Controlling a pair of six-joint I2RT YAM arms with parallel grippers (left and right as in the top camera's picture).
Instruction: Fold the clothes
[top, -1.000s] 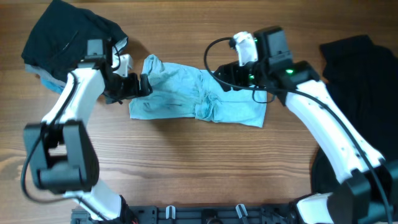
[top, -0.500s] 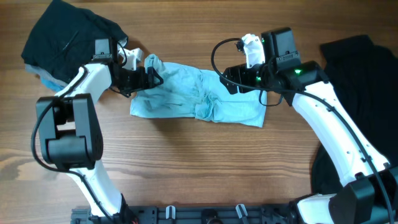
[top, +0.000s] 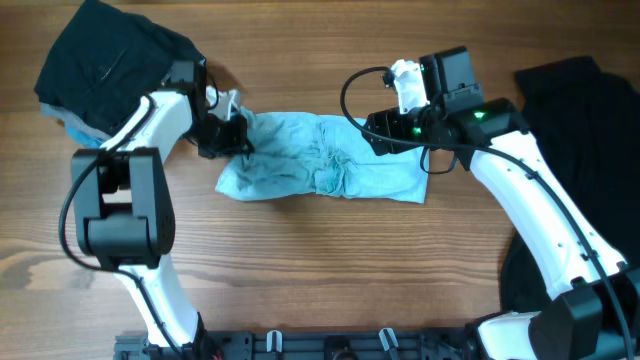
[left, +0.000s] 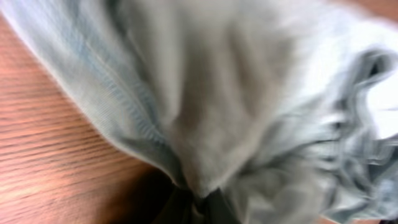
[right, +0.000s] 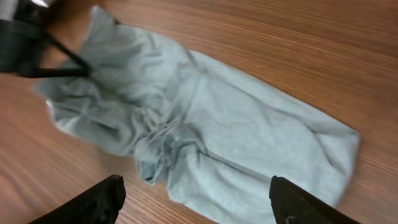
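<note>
The pale blue T-shirt (top: 330, 165) lies crumpled and bunched across the middle of the wooden table. My left gripper (top: 238, 136) is at its left end, shut on a pinch of the cloth. In the left wrist view the T-shirt (left: 205, 93) fills the frame and gathers into the closed dark fingers (left: 177, 210) at the bottom. My right gripper (top: 380, 132) hovers over the shirt's upper right part. It is open, with its two fingertips (right: 93, 202) wide apart above the T-shirt (right: 236, 137) and nothing between them.
A black garment (top: 110, 60) is heaped at the back left, with a bit of blue cloth under its edge. Another black garment (top: 580, 110) lies at the right edge. Bare wood (top: 320, 270) stretches along the front of the table.
My left gripper has shut on the shirt's left end and moved a little right, bunching that end inward. The right gripper has shifted slightly right over the shirt and stays open.
</note>
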